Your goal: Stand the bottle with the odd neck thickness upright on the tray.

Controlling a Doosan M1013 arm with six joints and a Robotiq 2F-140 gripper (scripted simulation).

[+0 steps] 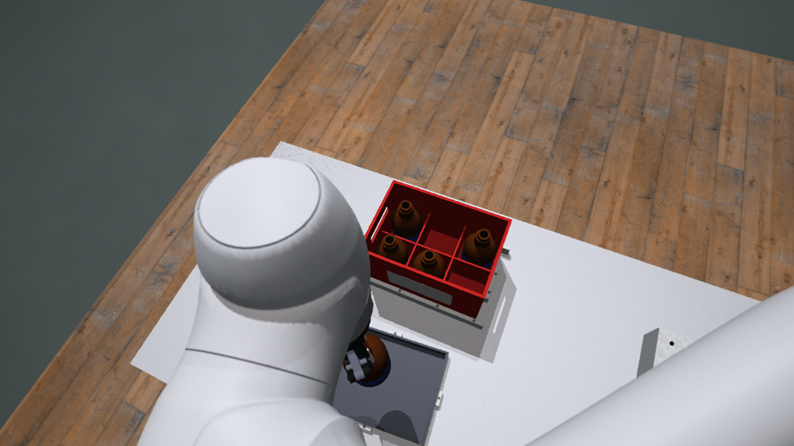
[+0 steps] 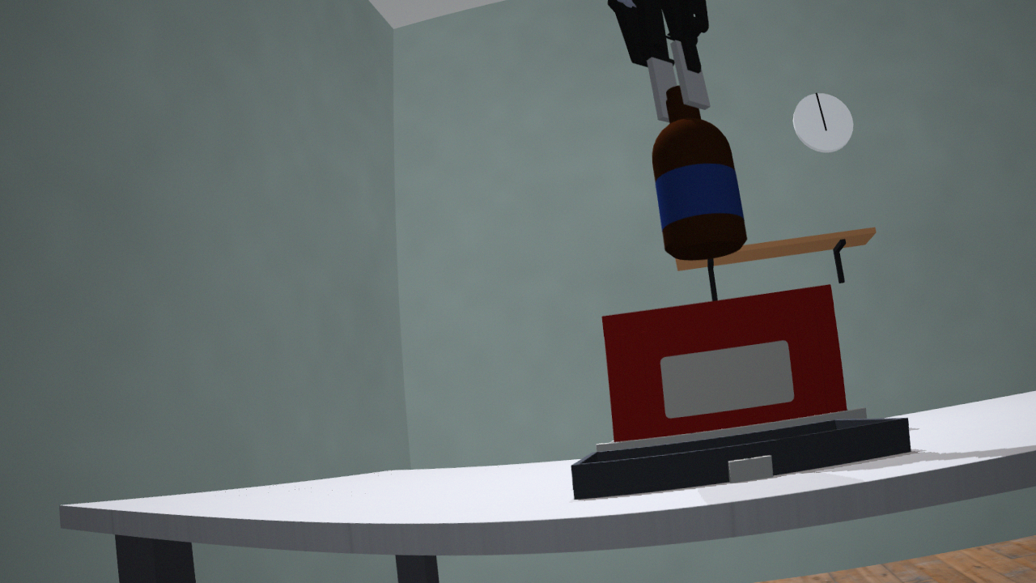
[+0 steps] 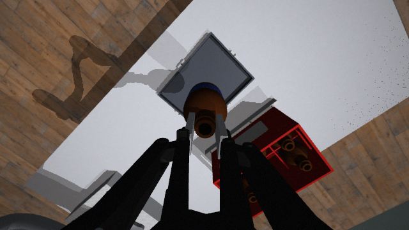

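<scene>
Here the gripper is standing mostly closed, its pale pads pinching the neck of a brown bottle with a blue label. That bottle is hanging mouth up in the air — well clear of the dark tray — and in the top view it's showing against the tray's surface. Whether it's hanging perfectly upright, I can't tell.

Over in the red crate, four more are standing in separate compartments. The row farther from the tray is holding a far-left bottle and a far-right bottle, as the top view is showing it; the nearer row is holding a near-left bottle and a middle bottle. Crate and tray are sitting near each other on the white table — neither is being held. Which neck is the odd one, these views aren't settling.
</scene>
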